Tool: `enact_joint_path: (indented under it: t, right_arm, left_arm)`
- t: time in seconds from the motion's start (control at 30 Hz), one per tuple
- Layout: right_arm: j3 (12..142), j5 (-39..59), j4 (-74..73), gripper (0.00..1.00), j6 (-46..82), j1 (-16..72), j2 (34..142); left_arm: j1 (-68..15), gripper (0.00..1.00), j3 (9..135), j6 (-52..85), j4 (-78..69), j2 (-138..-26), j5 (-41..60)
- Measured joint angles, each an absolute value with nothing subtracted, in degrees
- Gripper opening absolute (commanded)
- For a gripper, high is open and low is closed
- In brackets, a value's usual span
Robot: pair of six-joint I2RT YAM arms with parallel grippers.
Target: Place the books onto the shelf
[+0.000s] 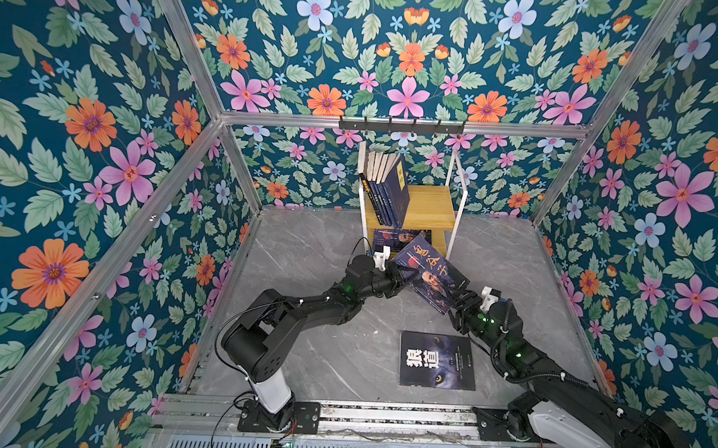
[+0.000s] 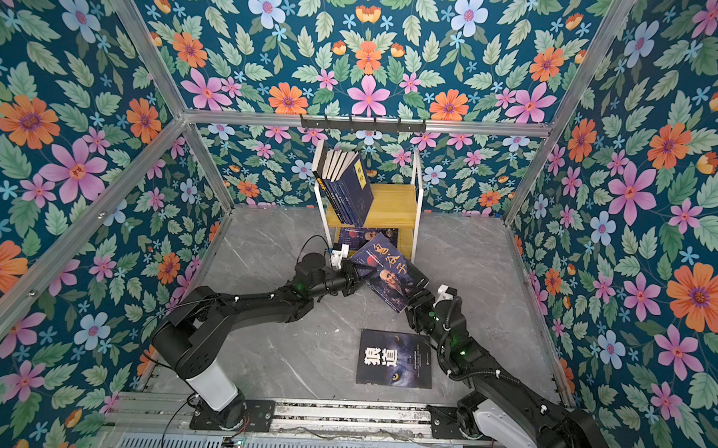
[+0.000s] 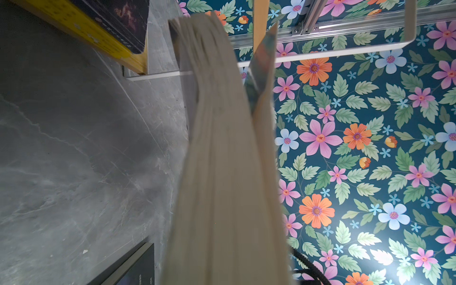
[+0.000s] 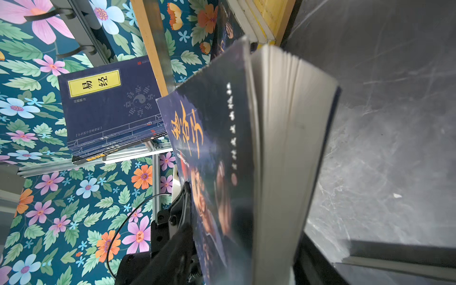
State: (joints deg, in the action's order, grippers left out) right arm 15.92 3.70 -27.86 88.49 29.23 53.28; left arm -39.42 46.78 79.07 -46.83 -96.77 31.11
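A dark portrait-cover book (image 1: 428, 274) (image 2: 390, 276) hangs tilted above the floor in front of the shelf (image 1: 429, 207). My left gripper (image 1: 398, 276) is shut on its left edge. My right gripper (image 1: 458, 300) is closing on its lower right corner. The book's page edges (image 3: 229, 172) fill the left wrist view, hiding the fingers. Several navy books (image 1: 386, 188) lean on the shelf's top board, the front one with a yellow label (image 4: 108, 106). Another portrait book (image 1: 394, 237) lies on the lower board. A black wolf-eye book (image 1: 436, 365) lies flat on the floor near the right arm.
A black hook rail (image 1: 401, 126) hangs on the back frame above the shelf. Floral walls with aluminium posts close in the grey marble floor (image 1: 305, 272). Metal rails (image 1: 382, 417) carrying both arm bases run along the front edge.
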Motion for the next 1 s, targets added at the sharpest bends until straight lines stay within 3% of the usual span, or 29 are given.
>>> enact_joint_path:
  t: [0.03,0.13,0.23,0.33,0.5,0.7,1.0]
  right_arm:
    - [15.7,3.0,-28.1,0.00,88.5,29.2,52.9]
    - [16.0,2.1,-27.8,0.00,86.9,29.2,50.4]
    - [16.2,1.3,-26.2,0.00,84.1,28.9,46.8]
    - [16.0,1.4,-23.7,0.00,81.5,26.8,43.2]
    - [15.4,4.5,-20.6,0.00,78.8,21.5,38.5]
    - [15.2,11.9,-19.8,0.00,76.0,16.5,36.9]
    - [17.3,23.7,-25.2,0.00,71.8,14.9,45.6]
  left_arm:
    - [-39.4,0.18,46.8,79.0,-46.5,-96.7,30.9]
    - [-39.4,0.49,46.8,78.5,-45.9,-96.4,30.9]
    - [-39.6,0.68,46.5,77.3,-45.6,-95.9,31.8]
    - [-39.3,0.81,46.0,75.0,-44.9,-95.2,32.1]
    - [-37.5,0.91,45.4,70.1,-40.8,-93.1,33.4]
    - [-31.4,0.95,47.2,59.6,-28.9,-86.9,35.4]
    - [-24.2,0.99,44.9,41.8,-15.6,-76.6,41.3]
